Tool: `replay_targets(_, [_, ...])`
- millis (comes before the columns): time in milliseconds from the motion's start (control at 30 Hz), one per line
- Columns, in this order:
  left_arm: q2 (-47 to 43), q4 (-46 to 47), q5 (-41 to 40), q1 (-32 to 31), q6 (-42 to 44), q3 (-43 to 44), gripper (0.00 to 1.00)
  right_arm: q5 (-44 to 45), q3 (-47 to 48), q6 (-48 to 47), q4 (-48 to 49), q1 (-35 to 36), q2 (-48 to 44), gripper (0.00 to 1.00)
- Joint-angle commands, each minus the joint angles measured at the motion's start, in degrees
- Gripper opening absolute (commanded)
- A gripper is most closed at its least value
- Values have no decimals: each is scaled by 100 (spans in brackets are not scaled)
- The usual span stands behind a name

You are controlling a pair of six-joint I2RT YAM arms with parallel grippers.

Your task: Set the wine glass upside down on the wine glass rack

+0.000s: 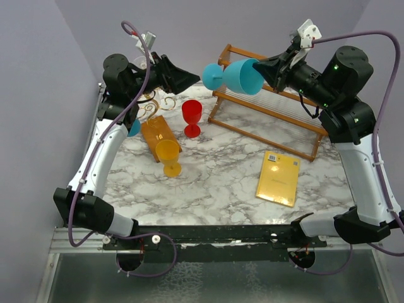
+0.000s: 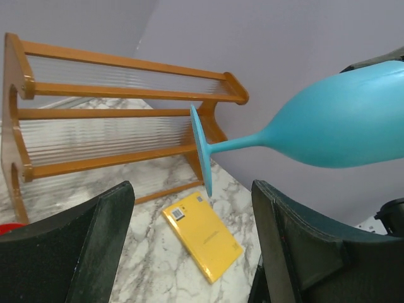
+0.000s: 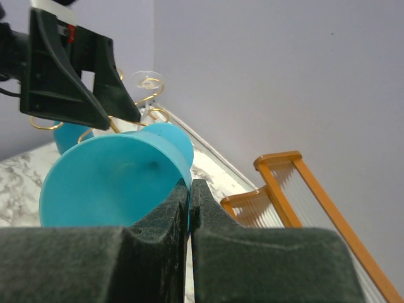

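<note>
My right gripper (image 1: 261, 68) is shut on the rim of a blue wine glass (image 1: 242, 77) and holds it on its side in the air, foot (image 1: 211, 76) pointing left. In the right wrist view the fingers (image 3: 170, 214) pinch the rim of the glass (image 3: 107, 183). My left gripper (image 1: 189, 79) is open just left of the foot. In the left wrist view the foot (image 2: 201, 148) hangs beyond the gap, touched by neither finger (image 2: 297, 240). The gold wire wine glass rack (image 1: 154, 101) stands at the back left on its orange-brown base (image 1: 158, 134), partly hidden by the left arm.
A red glass (image 1: 191, 117) and a yellow glass (image 1: 168, 156) stand upright next to the rack's base. Another blue glass (image 1: 134, 128) peeks from under the left arm. A large slatted wooden rack (image 1: 265, 113) stands at the back right, with a yellow book (image 1: 278, 178) in front of it.
</note>
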Motion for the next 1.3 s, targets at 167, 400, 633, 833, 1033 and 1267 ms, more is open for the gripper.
replay_targets(167, [104,892,390,-212,-706,-390,65,-484,44,432,228,-3,-30,1])
replay_targets(400, [67,986,418,-313,-739,-525,44,-627,-21,505,308,-3,16,1])
replay_targets(633, [69,1158,505,-348,-920,-667,21,-692,-122,525,395,-3,15,1])
replay_targets(833, [93,1292,599,-423,-946,-715,8,-771,-274,513,465,-5,24,1])
replay_targets(1033, [66,1459,545,-428,-976,-808,0,-658,-552,345,522,-3,-60,3])
replay_targets(1267, [80,404,187,-229,-43,-175,0,-185,-828,-95,477,-10,-235,46])
